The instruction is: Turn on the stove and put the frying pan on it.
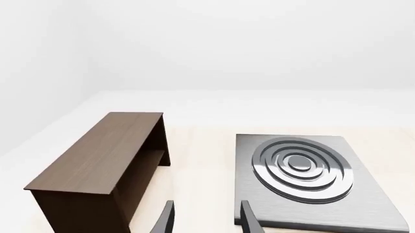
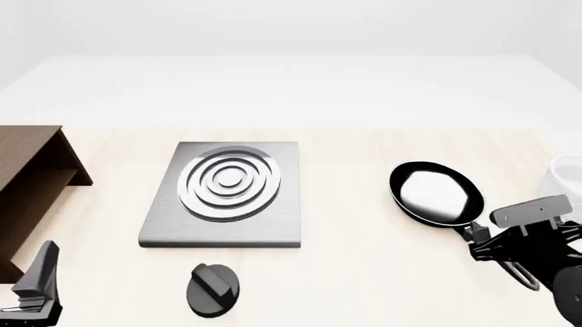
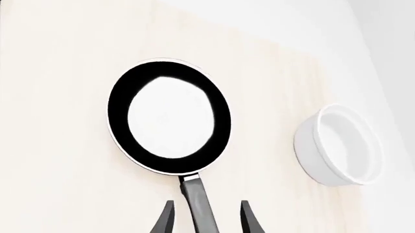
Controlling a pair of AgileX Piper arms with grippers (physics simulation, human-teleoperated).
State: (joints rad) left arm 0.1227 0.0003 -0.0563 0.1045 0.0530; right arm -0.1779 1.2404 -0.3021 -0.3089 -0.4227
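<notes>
The stove (image 2: pixel 272 221) is a flat grey slab with silver burner rings, lying mid-table; it also shows in the left wrist view (image 1: pixel 256 204). Its round black knob (image 2: pixel 215 291) sits apart, nearer than the slab. The frying pan (image 2: pixel 437 193) lies flat on the table to the right. In the right wrist view the pan (image 3: pixel 170 116) has its handle (image 3: pixel 194 194) running between the fingers. My right gripper (image 2: pixel 480 240) is open and straddles the handle (image 3: pixel 206 221) without closing on it. My left gripper (image 2: pixel 41 269) is open and empty (image 1: pixel 206 223), at the near left, short of the stove.
A brown wooden cabinet (image 2: pixel 27 180) stands at the left edge, also in the left wrist view (image 1: pixel 104 165). A white bowl (image 2: pixel 568 177) stands right of the pan, also in the right wrist view (image 3: pixel 340 145).
</notes>
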